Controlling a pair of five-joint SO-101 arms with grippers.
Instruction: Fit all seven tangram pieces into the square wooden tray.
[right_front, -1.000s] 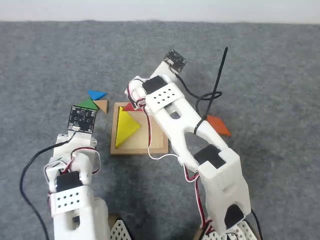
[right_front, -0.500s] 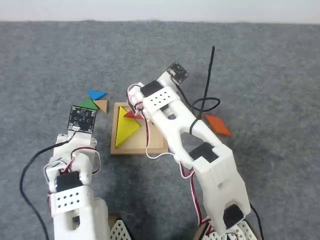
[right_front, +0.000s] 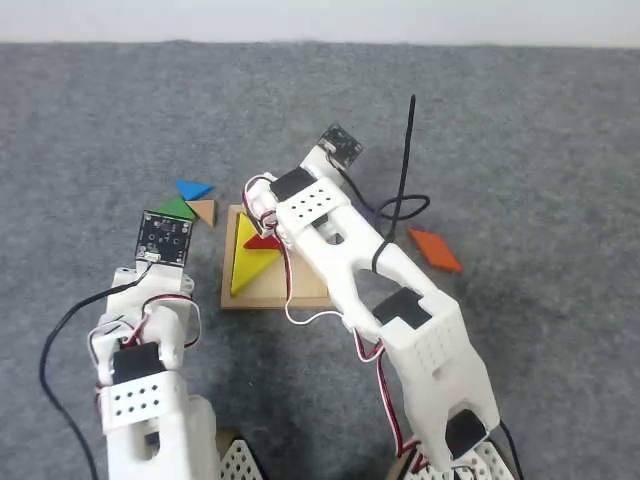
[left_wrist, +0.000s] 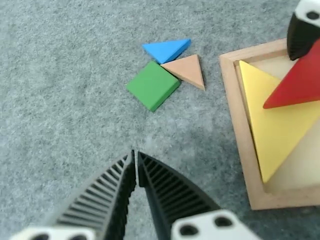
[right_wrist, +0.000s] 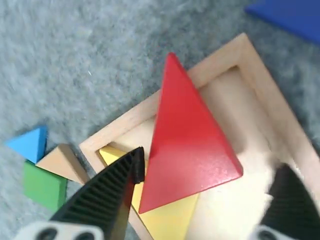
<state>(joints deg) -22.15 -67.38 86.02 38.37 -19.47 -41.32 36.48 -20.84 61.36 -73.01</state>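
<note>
The right gripper (right_front: 262, 232) hangs over the far left part of the square wooden tray (right_front: 250, 300), jaws set wide around the large red wooden triangle (right_front: 265, 243). In the right wrist view the red wooden triangle (right_wrist: 187, 145) sits tilted between them; one sharp corner points at the far wall (right_wrist: 212, 64); its long axis runs from there back over the large yellow wooden triangle (right_wrist: 165, 225), which it overlaps. The yellow wooden triangle lies flat, long edge along the tray's left wall, apex toward the middle.

The coming move turns on that overlap, I judge; the red piece likely wants its long edge along the far wall, clear of the yellow slope, so a turn and a shift right. The tray floor right and near is bare, which leaves room.

The left gripper (left_wrist: 135, 159), jaws together and empty, hovers over grey carpet left of the tray; it is the nearer arm to the small blue triangle (left_wrist: 167, 48), green square (left_wrist: 152, 85) and tan triangle (left_wrist: 187, 70). An orange parallelogram (right_front: 436, 250) lies right of the tray.
</note>
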